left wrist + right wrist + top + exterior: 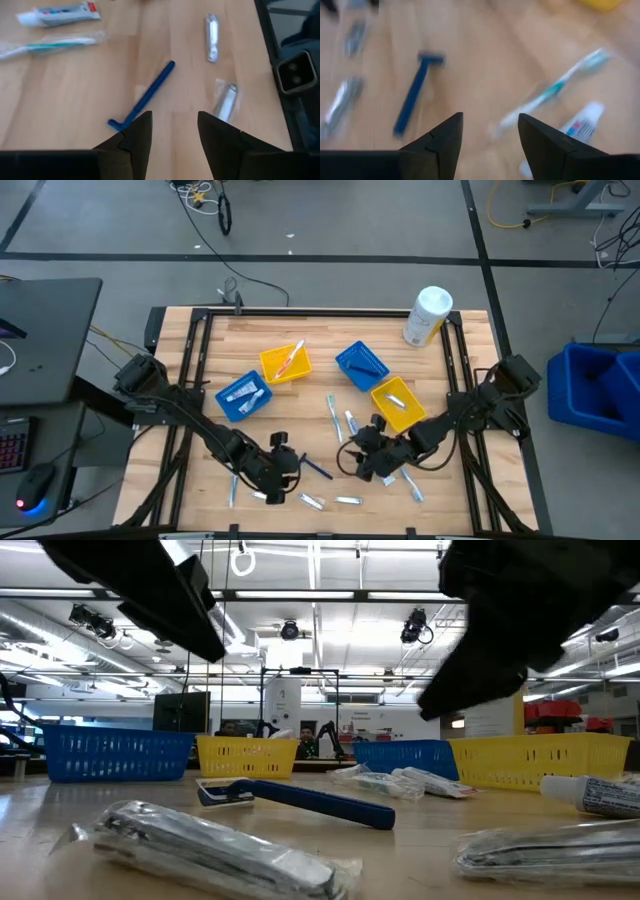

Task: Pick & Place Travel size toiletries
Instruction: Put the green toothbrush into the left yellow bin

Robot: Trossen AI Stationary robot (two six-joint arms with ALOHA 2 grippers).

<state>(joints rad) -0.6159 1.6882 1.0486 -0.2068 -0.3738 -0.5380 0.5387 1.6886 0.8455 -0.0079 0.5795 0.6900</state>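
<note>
Blue is the razor [318, 469], and I use it as my landmark: it lies flat on the wooden table [320, 340] near the front edge, between my two grippers. My left gripper [281, 464] hangs just beside the razor on its left, low over the wood. In the left wrist view its fingers [137, 135] are spread apart with only bare wood between them, and the razor [142, 100] lies just ahead of them with the head nearest to the fingers. My right gripper [362, 458] is on the other side of the razor, a little away from it. Its fingers [442, 137] are also spread and hold nothing; the razor [412, 97] is ahead of them, and a toothbrush [555, 87] in a clear wrapper and a small tube [582, 122] lie on the other side.

Beyond the razor, toward the back of the table, one toothbrush lies loose on the wood. In front of the razor, close to the table edge, I see two small wrapped silver items [312, 501]; what they are I cannot tell. Further back from the razor stand four bins: a blue bin [243, 395] and a yellow bin [285, 364] on the left, a second blue bin [360, 366] and a second yellow bin [397, 403] on the right, each with something small inside. A white container [428, 315] lies far behind the razor, at the back right.
</note>
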